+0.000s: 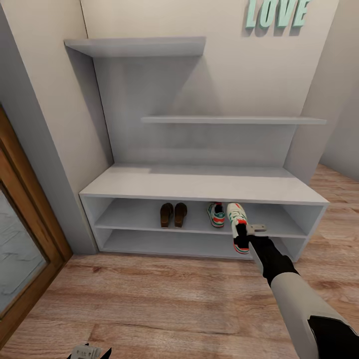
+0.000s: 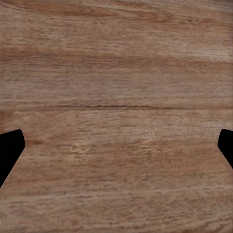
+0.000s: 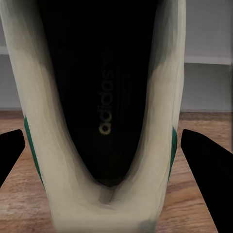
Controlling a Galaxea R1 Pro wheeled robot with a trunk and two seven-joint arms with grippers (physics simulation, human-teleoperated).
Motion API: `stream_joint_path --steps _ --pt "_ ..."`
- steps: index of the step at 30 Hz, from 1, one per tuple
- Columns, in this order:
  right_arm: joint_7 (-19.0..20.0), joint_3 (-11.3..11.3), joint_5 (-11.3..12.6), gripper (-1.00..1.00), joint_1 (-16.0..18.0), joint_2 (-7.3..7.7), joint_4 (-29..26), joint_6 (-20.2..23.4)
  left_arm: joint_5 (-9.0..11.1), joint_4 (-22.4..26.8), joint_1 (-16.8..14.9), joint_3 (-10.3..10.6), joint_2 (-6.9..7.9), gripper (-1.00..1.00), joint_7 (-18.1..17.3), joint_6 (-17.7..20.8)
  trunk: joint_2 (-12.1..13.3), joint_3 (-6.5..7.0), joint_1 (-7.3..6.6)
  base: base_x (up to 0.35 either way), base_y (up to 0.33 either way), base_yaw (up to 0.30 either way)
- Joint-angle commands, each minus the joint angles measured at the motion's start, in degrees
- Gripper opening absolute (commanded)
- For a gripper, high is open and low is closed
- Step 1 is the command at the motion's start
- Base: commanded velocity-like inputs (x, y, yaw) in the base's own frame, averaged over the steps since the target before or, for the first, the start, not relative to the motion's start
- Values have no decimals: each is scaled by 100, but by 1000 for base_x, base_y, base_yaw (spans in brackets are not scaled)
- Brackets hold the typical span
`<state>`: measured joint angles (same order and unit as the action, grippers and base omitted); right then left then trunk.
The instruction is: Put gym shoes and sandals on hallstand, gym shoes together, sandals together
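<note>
The hallstand stands against the wall ahead. Two brown sandals lie side by side on its upper shoe shelf. To their right, one gym shoe rests on the same shelf. The second gym shoe is beside it, toe in over the shelf and heel sticking out past the front edge, with my right gripper shut on its heel end. In the right wrist view the fingers flank this shoe, whose dark insole faces the camera. My left gripper hangs open, empty, over the corridor floor.
A wood-framed glass door sits at the left. Two staggered upper shelves and a "LOVE" sign are above the bench. Wood-plank floor stretches in front of the rack.
</note>
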<state>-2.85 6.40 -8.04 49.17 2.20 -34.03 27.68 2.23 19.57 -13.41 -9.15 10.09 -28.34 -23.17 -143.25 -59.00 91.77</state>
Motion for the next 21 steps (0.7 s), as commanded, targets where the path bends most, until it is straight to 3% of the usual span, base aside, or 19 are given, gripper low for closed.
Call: stream_joint_path --steps 1,8,21 --pt "12 28 -155 -100 5 12 -68 32 23 -5 -3 -34 -2 100 -58 4 -3 -5 -2 0 0 0" --pt "13 28 -152 -100 5 104 -7 20 23 1 -3 -34 1 100 -58 -2 -3 -5 -2 0 0 0" --pt "13 27 -152 -100 5 114 269 -336 23 1 -3 -39 2 100 -58 5 -3 -5 -2 17 0 0"
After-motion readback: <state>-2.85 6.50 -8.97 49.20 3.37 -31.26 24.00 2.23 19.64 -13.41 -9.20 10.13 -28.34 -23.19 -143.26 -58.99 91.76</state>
